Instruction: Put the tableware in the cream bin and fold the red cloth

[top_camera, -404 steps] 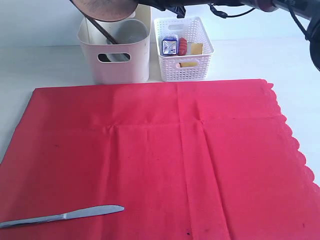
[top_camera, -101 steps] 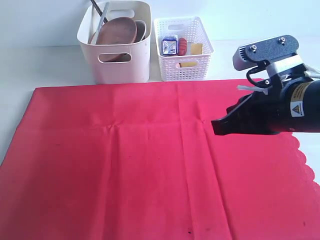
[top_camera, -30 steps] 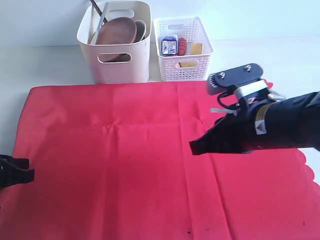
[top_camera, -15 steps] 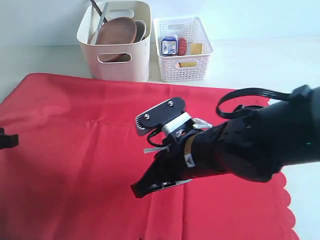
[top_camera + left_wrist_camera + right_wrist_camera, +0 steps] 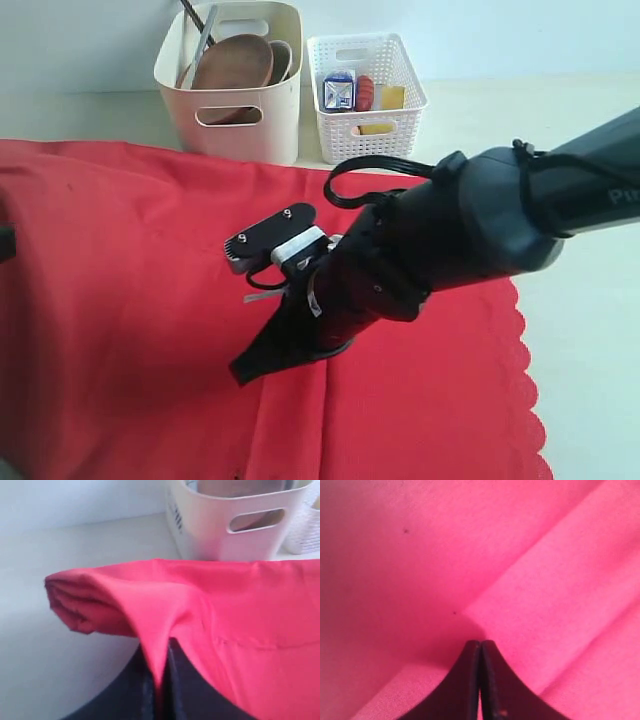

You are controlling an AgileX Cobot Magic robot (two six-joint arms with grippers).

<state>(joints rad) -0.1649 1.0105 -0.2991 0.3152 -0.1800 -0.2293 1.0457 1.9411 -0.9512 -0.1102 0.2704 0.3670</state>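
Red cloth (image 5: 130,300) lies rumpled across the surface, one edge raised in a fold that the left jaws pinch. The right jaws are closed on themselves, tip down on the cloth's middle. Behind it, the cream bin (image 5: 240,125) holds the wooden plate (image 5: 232,63).

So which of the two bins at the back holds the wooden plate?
The cream bin, smooth-walled, left of the lattice basket; the plate leans inside it.
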